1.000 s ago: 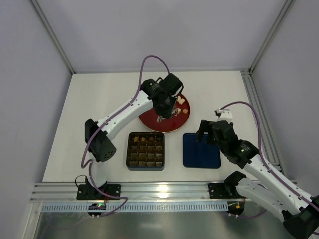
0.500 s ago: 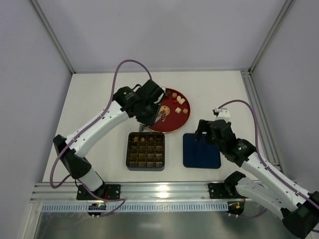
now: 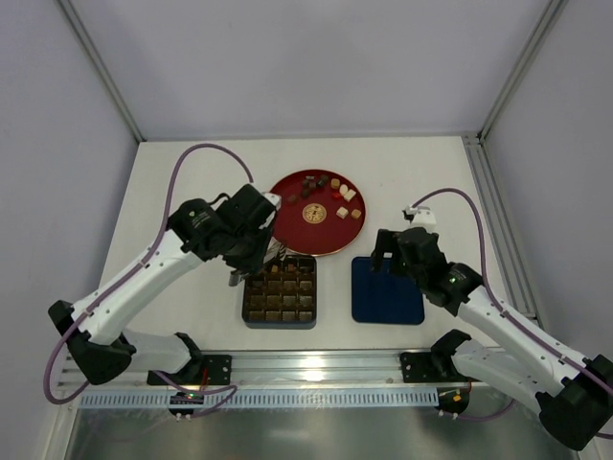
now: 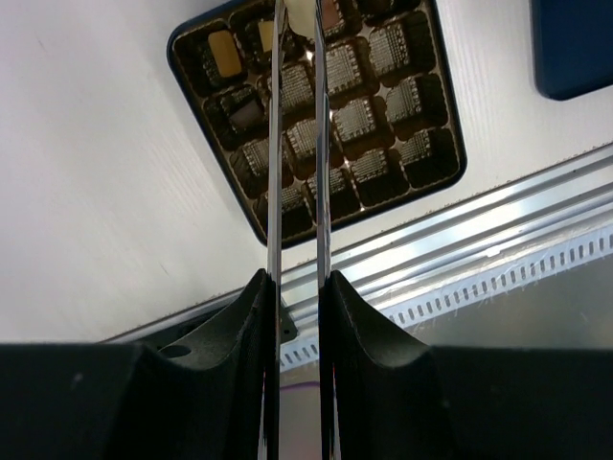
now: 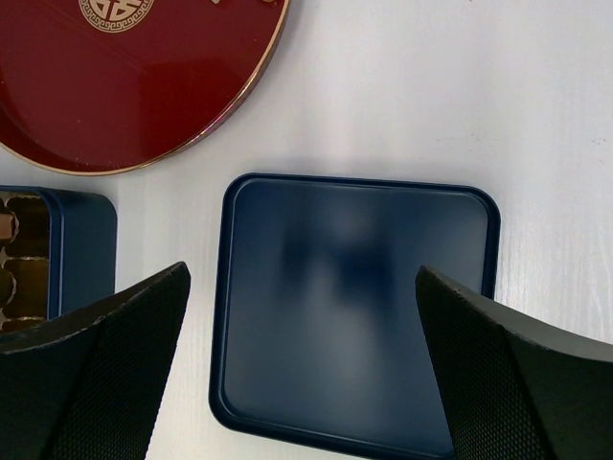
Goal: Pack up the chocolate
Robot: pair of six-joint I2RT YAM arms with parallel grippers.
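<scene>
A pale chocolate (image 4: 301, 13) is held pinched by the left gripper (image 3: 273, 253) above the tray (image 3: 280, 325); more are left on the plate (image 3: 287, 228). The right gripper (image 5: 302, 278) is spread empty over the lid (image 5: 354, 383). Pieces are judged light, hard, easily scuffed: best nipped across flat sides.

No legible text or markings except a round gold emblem on the red plate

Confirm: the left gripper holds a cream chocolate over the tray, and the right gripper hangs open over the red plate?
One point is wrong: the right gripper hangs open over the dark blue lid, not the red plate; see the right wrist view. The left gripper does hold a cream chocolate over the tray.
</scene>
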